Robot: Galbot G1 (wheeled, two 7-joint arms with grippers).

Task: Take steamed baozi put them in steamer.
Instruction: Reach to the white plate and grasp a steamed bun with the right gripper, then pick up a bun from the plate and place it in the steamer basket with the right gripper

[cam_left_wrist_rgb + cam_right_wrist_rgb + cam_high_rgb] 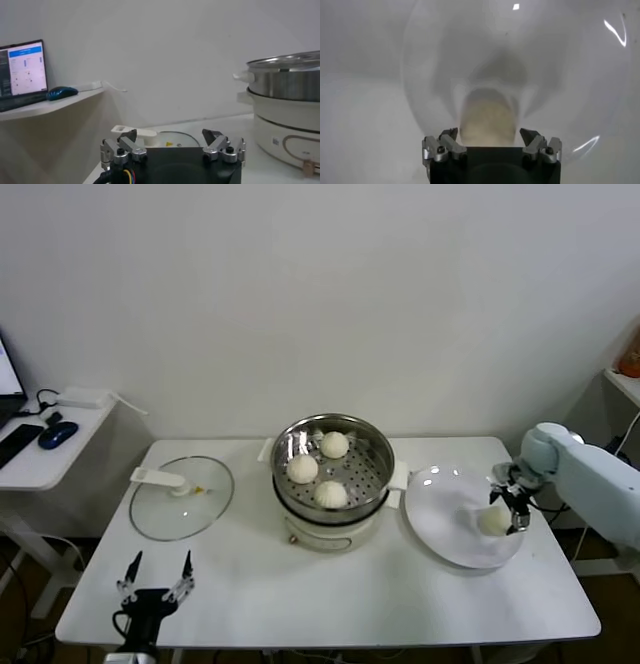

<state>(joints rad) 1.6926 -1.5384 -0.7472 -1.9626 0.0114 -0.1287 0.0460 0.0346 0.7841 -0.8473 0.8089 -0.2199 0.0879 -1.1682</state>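
Counted three steamed baozi [318, 468] inside the steamer [333, 480], near the middle of the white table [330, 604]; found a fourth baozi [493, 520] still on the white plate [455, 519], to the right of the steamer. Saw the right gripper [507, 504] low over the plate with its fingers spread wide on both sides of this last bun; could not tell whether the pads touched the dough, and in the right wrist view saw the bun [486, 120] sitting between the two open fingertips [442, 145], not squeezed. Noted the steamer as a shiny steel basket with holes in the bottom, on a cream-white pot base [287, 132]. Saw a small mark on the side of this base in the left wrist view, too small to read. Found the glass lid [181, 497] flat on the table to the left of the steamer, with a small yellow sticker, not readable. Saw the left gripper [157, 577] parked near the front left edge of the table, fingers spread and holding nothing. Noticed farther left a side shelf [45, 446] with a blue mouse [60, 92] and a laptop [22, 72], the screen lit but its text not legible.
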